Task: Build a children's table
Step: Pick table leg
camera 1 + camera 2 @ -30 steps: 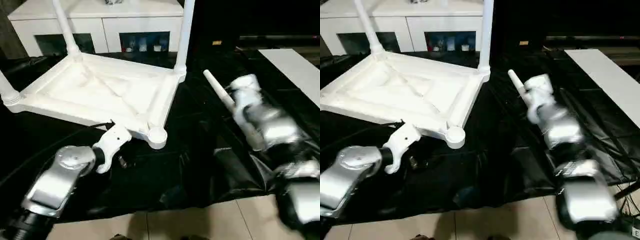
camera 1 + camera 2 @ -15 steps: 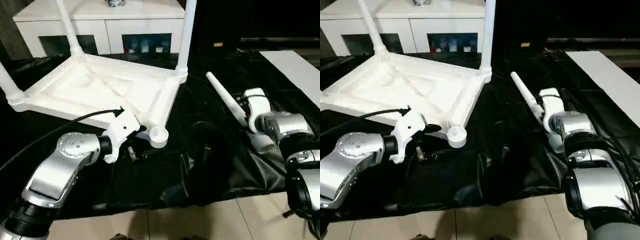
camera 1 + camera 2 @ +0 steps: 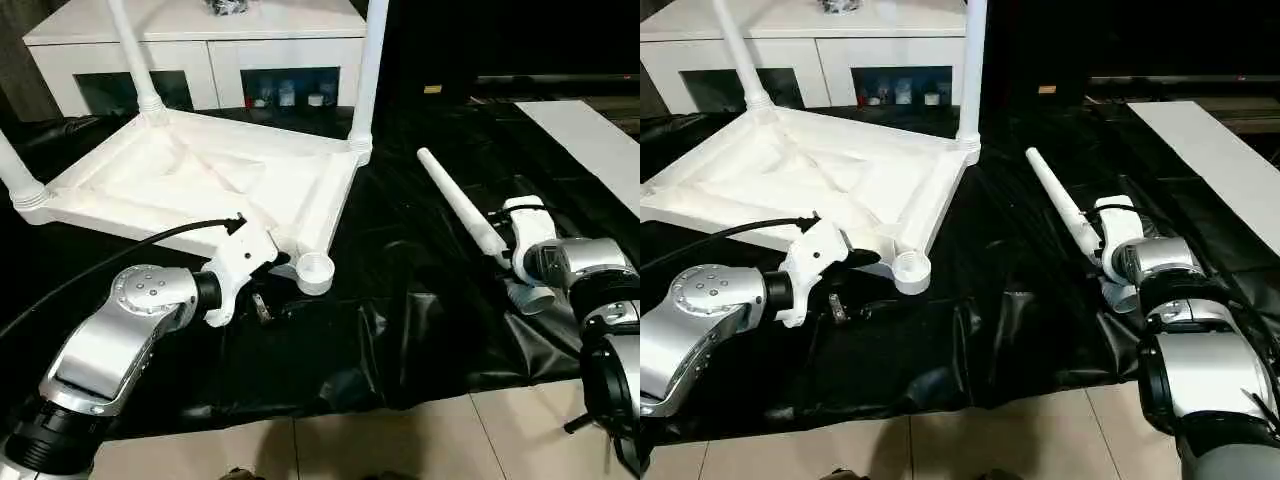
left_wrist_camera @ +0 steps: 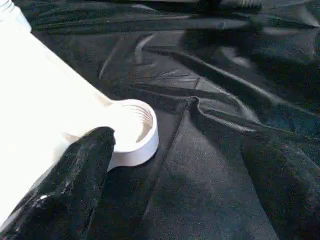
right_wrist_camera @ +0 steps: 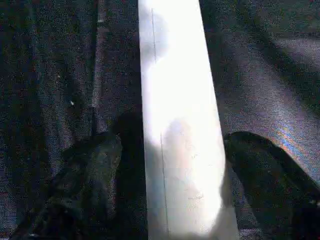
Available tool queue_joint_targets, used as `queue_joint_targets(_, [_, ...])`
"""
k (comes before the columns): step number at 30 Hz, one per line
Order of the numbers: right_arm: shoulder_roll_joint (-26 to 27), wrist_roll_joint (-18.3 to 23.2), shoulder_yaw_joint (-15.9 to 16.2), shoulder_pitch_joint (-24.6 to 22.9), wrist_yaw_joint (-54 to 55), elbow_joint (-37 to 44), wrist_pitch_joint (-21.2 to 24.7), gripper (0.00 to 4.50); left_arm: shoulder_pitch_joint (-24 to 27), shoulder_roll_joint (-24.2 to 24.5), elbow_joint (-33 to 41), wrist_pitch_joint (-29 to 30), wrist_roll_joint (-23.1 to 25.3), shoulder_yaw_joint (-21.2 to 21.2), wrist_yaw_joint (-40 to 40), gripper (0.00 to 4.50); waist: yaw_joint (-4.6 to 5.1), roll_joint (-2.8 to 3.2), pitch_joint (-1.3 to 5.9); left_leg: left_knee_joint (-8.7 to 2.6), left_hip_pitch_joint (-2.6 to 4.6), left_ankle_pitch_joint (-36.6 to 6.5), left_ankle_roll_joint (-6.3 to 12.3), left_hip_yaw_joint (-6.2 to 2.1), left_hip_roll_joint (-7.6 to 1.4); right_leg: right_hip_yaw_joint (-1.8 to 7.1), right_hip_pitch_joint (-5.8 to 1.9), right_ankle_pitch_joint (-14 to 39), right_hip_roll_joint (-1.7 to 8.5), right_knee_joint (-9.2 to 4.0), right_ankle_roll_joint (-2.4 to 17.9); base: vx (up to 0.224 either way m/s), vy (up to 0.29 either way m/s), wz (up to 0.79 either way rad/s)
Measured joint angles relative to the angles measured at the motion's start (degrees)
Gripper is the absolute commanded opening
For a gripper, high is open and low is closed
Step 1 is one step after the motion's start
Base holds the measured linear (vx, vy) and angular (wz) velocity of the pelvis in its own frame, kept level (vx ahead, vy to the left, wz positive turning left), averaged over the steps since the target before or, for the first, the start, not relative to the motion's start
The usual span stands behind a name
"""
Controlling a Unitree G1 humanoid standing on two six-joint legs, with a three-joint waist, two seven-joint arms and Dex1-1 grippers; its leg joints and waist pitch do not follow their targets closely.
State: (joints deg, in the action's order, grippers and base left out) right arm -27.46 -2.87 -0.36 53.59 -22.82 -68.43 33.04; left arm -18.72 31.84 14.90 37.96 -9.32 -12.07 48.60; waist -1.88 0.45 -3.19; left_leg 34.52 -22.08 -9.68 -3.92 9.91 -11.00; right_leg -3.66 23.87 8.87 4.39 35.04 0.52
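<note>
The white tabletop [image 3: 200, 180] lies upside down on the black cloth, ribbed side up. Three white legs stand in its corners, one of them at the far right [image 3: 368, 60]. The near corner socket [image 3: 315, 268] is empty, and it also shows as socket [image 4: 137, 127]. My left gripper [image 3: 262, 300] is open just left of that socket, with one finger [image 4: 80, 175] against the tabletop's rim. The loose leg [image 3: 460, 205] lies slanted to the right. My right gripper [image 3: 517, 250] is closing on the leg [image 5: 175, 115] near its thick end, a black finger [image 5: 90, 170] on each side.
A white glass-door cabinet [image 3: 200, 40] stands behind the work table. A white board [image 3: 590, 130] lies at the far right. The black cloth [image 3: 400, 330] is wrinkled and hangs over the front edge above the tiled floor [image 3: 350, 450]. A black cable [image 3: 120, 255] runs along my left forearm.
My right gripper has come down and to the right, to the loose leg lying on the cloth. My left gripper moved up beside the empty socket, then held still.
</note>
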Motion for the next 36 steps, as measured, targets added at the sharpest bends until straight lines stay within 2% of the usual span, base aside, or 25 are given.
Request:
queue_joint_targets(7, [0.0,0.2,-0.57,0.26,0.03,-0.73,-0.14,2.95,-0.04,0.05,0.0,0.37,-0.03,-0.02,-0.04,4.5,-0.02,0.0,0.0,0.03,0.0,0.0,0.0,0.0,0.0,0.0,-0.01,0.01,0.0,0.01,-0.02,0.0,0.0,0.0])
queue_joint_targets(10, [-0.01,0.85,-1.77,0.35,0.78,-1.36,-0.59,2.61,-0.13,0.03,0.0,0.39,-0.55,-0.02,-0.19,4.5,-0.02,-0.01,0.01,0.03,0.01,0.0,0.0,0.0,0.0,0.0,-0.02,0.01,0.0,0.01,-0.02,0.0,0.0,0.0])
queue_joint_targets(13, [-0.12,2.07,-3.54,0.35,1.81,-1.54,-0.7,2.49,-1.18,-1.34,-0.15,0.23,-1.08,0.75,-1.0,4.5,-0.06,-0.02,0.01,0.08,-0.03,0.0,0.0,-0.01,0.0,-0.01,-0.01,0.09,0.0,0.01,-0.16,0.0,0.0,0.0])
queue_joint_targets(15, [-0.15,3.17,-4.71,0.34,2.5,-1.53,-0.98,2.19,-3.0,-4.16,-0.77,-0.57,-1.96,3.05,-3.21,4.5,-0.11,-0.05,0.0,0.12,-0.07,0.0,0.0,0.0,0.0,-0.01,0.01,0.08,0.02,0.02,-0.14,0.0,0.0,0.0])
queue_joint_targets(19, [-0.46,6.39,-8.8,0.29,2.61,-0.63,-1.24,2.04,-6.03,-8.71,-2.31,-1.11,-3.38,7.5,-8.37,4.5,-0.11,-0.08,-0.03,0.16,-0.08,0.0,0.0,0.0,0.0,-0.03,0.02,0.08,0.03,0.04,-0.15,0.0,0.0,0.0])
queue_joint_targets(21, [-0.55,10.2,-12.74,-0.19,1.03,3.95,-1.87,1.82,-8.21,-12.47,-3.63,-0.86,-4.62,10.69,-13.0,4.5,-0.09,-0.11,-0.05,0.17,-0.14,0.0,0.01,0.01,-0.01,-0.03,0.09,0.07,0.03,0.05,-0.15,0.0,0.0,0.0])
queue_joint_targets(23, [-0.6,14.41,-16.07,-2.28,-1.75,13.45,-2.67,1.8,-9.56,-16.27,-3.69,0.19,-6.52,13.24,-16.49,4.5,-0.22,-0.15,-0.05,0.16,-0.15,0.01,0.02,0.0,-0.02,-0.05,0.08,-0.01,0.03,0.04,-0.02,0.0,0.0,0.0])
queue_joint_targets(26, [-0.61,16.89,-16.98,-5.96,-4.55,23.97,-2.33,1.79,-9.82,-17.89,-3.78,1.82,-8.01,13.89,-17.64,4.5,-0.82,-0.24,0.01,0.14,-0.14,0.01,0.03,0.02,-0.06,-0.07,0.08,0.09,0.01,0.01,-0.15,0.0,0.0,0.0])
queue_joint_targets(28, [-0.52,17.45,-17.23,-7.95,-5.45,26.25,-1.87,1.78,-9.87,-18.05,-3.9,2.15,-8.1,13.95,-17.77,4.5,-1.28,-0.25,0.03,0.14,-0.17,0.01,0.04,0.02,-0.06,-0.06,0.09,0.11,0.0,-0.05,-0.16,0.0,0.0,0.0])
queue_joint_targets(31, [2.06,23.19,-18.53,-13.92,-11.17,33.6,-1.3,1.78,-10.28,-19.85,-4.1,3.57,-9.48,15.17,-18.44,4.5,-1.63,-0.22,0.01,0.16,-0.23,0.0,0.06,0.08,-0.06,-0.03,0.11,0.11,0.02,-0.11,-0.16,0.0,0.0,0.0])
queue_joint_targets(33, [4.29,30.11,-19.62,-18.71,-17.49,42.33,0.18,1.78,-12.4,-23.26,-5.2,5.85,-12.92,17.26,-19.52,4.5,-2.09,-0.22,-0.01,0.15,-0.3,0.0,0.07,0.08,-0.06,-0.05,0.13,0.12,0.03,-0.13,-0.16,0.0,0.0,0.0])
queue_joint_targets(36, [6.42,37.35,-19.78,-20.39,-22.91,51.08,2.68,1.77,-16.33,-26.03,-5.73,7.95,-16.9,18.98,-21.25,4.5,-2.63,-0.21,0.0,0.15,-0.15,0.03,0.11,0.08,-0.06,-0.03,0.03,0.1,0.04,-0.11,-0.14,0.0,0.0,0.0])
